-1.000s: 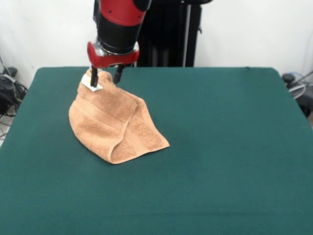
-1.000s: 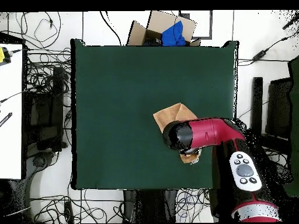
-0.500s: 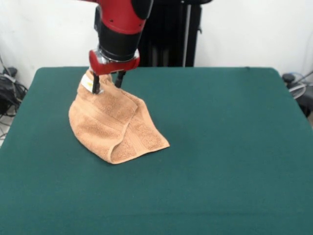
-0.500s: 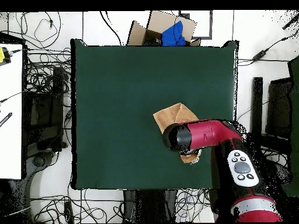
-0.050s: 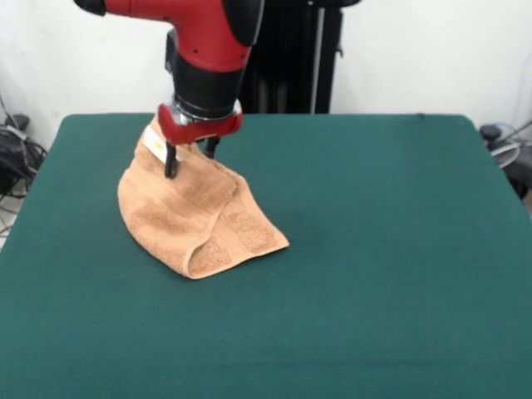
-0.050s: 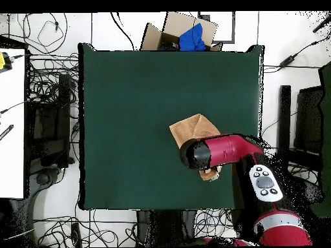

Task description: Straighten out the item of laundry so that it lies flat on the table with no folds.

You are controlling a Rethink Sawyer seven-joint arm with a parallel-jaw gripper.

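The gripper is at the raised far corner of the peach-orange terry towel, its two black fingers spread open at the cloth beside a small white tag; no writing on it is readable. The towel lies folded, running diagonally from that lifted corner toward the near right, on the green table. The red and black arm descends steeply, wrist vertical.

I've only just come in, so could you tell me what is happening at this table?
The red and black arm is working on a peach-orange towel lying on the green table. Its gripper is at the towel's far corner, beside the small white tag, with the fingers down in the cloth. The towel is folded over on itself in a rumpled wedge, so it is not flat yet.
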